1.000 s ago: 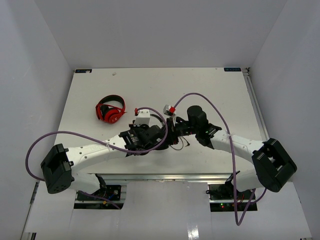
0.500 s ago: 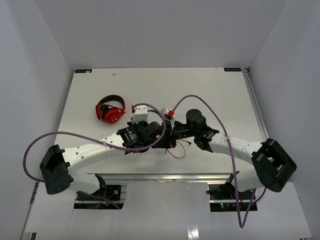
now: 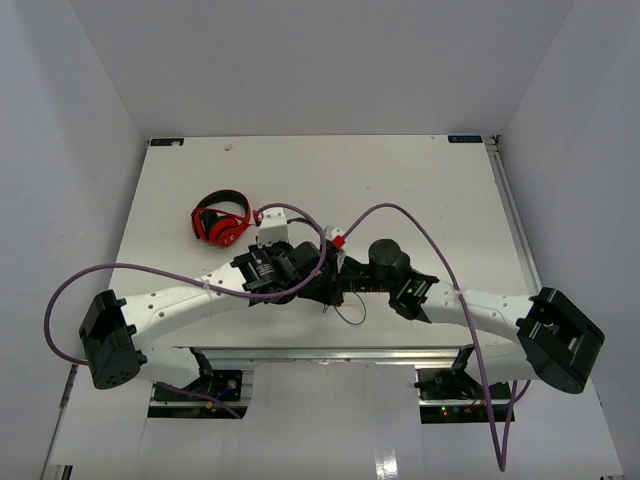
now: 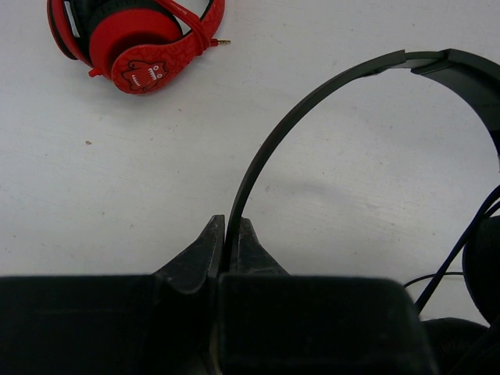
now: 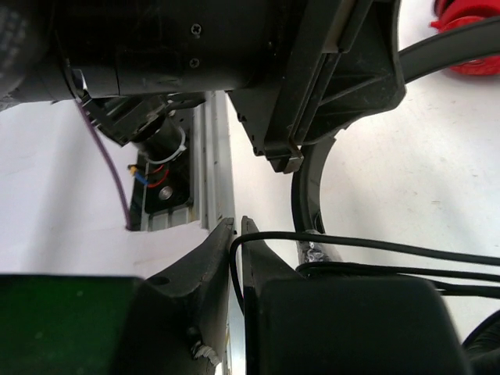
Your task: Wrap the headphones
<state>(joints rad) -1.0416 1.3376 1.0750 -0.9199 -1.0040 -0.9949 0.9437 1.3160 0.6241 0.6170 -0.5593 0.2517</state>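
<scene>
The left fingers [image 4: 231,223] are clenched on the thin headband [image 4: 312,101] of the black headphones [image 4: 437,62]. From that grip the band rises away from the wrist and arches over to the right, its open side facing back down toward a round earcup [image 4: 484,266] at the frame's right edge. The right fingers [image 5: 237,223] are pinched on the thin dark cable [image 5: 375,246], which runs off to the right in several strands. Seen from above, both wrists meet over the headphones at the worktop's [image 3: 420,180] near middle, a cable loop lying just in front. Red-and-black headphones [image 3: 222,222] rest to the far left.
</scene>
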